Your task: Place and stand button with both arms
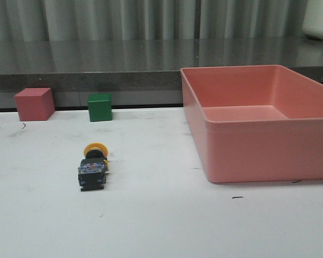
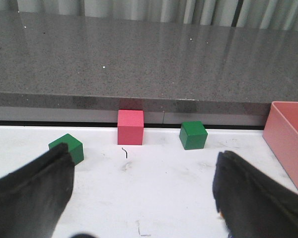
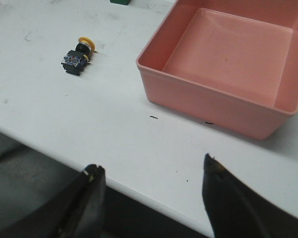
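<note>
Dominating the right half of the white table (image 1: 167,226) is the pink bin (image 1: 258,156), empty. Well to its left lies the button (image 1: 93,165), tipped on its side, long axis running away from the robot, yellow cap toward the far edge and base toward the near one. It sits left of centre, so the left arm seems nearer. Both arms hang back: the left gripper (image 2: 141,191) and right gripper (image 3: 154,198) have fingers spread apart, holding nothing.
</note>
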Controlling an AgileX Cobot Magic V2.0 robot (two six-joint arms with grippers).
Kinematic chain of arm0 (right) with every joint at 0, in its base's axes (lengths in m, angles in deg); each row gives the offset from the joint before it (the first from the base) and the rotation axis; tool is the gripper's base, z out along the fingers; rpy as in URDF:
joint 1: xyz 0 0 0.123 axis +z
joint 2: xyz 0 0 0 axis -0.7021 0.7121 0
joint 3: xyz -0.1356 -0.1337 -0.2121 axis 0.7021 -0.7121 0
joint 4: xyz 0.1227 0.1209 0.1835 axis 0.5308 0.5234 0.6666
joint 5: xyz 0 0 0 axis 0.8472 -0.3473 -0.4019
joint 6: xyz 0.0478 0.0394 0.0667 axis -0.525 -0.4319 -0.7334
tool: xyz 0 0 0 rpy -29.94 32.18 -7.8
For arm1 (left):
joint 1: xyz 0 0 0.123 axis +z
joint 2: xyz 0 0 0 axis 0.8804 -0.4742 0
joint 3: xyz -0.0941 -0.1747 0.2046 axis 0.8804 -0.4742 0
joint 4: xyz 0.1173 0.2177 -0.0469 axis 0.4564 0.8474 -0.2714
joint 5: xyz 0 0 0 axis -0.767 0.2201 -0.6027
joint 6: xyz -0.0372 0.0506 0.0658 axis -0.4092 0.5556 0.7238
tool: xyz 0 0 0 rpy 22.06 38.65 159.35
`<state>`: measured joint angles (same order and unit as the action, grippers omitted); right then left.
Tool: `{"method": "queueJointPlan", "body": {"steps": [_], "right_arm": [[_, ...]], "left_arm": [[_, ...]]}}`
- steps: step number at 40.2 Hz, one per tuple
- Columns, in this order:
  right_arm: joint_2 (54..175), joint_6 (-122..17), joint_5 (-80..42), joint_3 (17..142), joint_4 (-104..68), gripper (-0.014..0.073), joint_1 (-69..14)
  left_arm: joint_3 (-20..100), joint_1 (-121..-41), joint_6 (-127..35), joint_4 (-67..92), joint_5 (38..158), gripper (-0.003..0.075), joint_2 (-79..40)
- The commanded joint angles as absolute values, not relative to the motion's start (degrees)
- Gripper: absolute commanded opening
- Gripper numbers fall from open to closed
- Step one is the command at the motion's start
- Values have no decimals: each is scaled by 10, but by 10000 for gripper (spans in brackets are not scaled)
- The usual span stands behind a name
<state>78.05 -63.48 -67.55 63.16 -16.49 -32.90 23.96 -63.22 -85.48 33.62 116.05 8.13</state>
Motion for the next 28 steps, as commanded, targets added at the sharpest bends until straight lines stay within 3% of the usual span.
{"method": "queueJointPlan", "body": {"steps": [1,28], "right_arm": [[786,-634,-642,643,-159,456,-332],[786,-634,-642,643,-159,456,-332]], "left_arm": [[270,-636,-855,329,1140,563,59],[283,-783,-855,314,1189,563,-140]]}}
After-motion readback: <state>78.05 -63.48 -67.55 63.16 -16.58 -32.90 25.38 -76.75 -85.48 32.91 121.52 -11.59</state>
